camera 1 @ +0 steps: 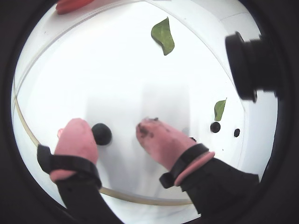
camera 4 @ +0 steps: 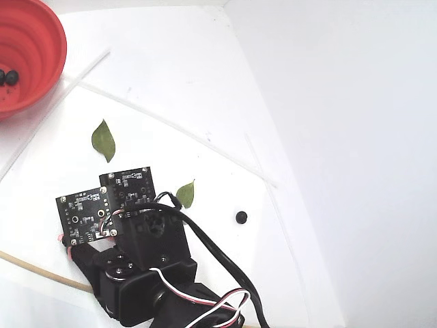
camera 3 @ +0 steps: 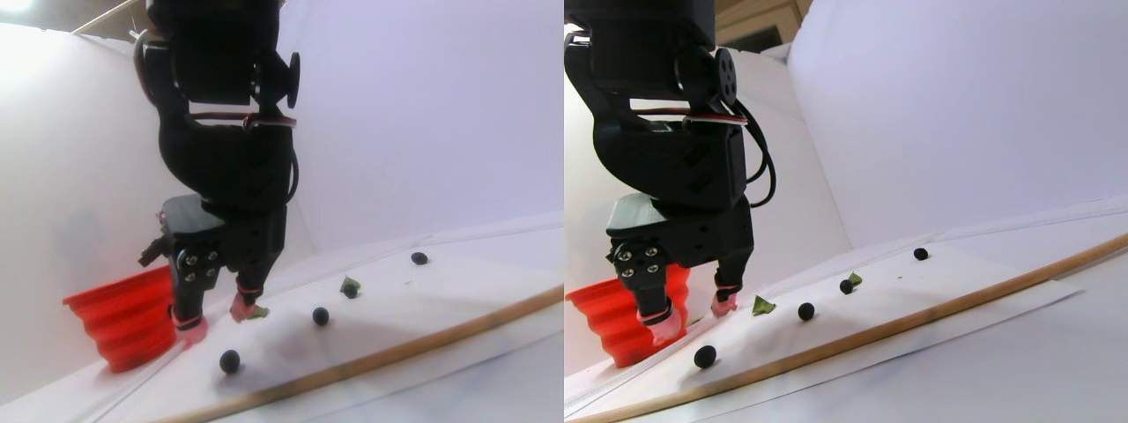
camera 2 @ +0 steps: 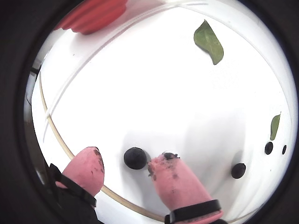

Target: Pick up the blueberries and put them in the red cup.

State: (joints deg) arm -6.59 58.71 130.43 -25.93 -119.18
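My gripper (camera 1: 112, 127) is open, its pink fingertips (camera 1: 77, 135) low over the white sheet. One dark blueberry (camera 1: 101, 134) lies on the sheet between them, and in both wrist views it sits level with the tips (camera 2: 135, 157). Three more blueberries (camera 2: 238, 170) (camera 2: 268, 148) (camera 2: 284, 149) lie to the right. The red cup (camera 4: 41, 27) stands at the top left of the fixed view with dark berries (camera 4: 7, 76) inside. In the stereo pair view the cup (camera 3: 123, 322) is just behind the gripper (camera 3: 216, 319), and a blueberry (camera 3: 230, 360) lies in front of it.
Two green leaves (camera 4: 103, 140) (camera 4: 185, 194) lie on the sheet, and a lone berry (camera 4: 241, 217) sits to the right of the arm. A thin wooden strip (camera 1: 140, 199) runs close under the fingers. A black camera module (camera 1: 254, 60) juts in at the right. White walls stand behind.
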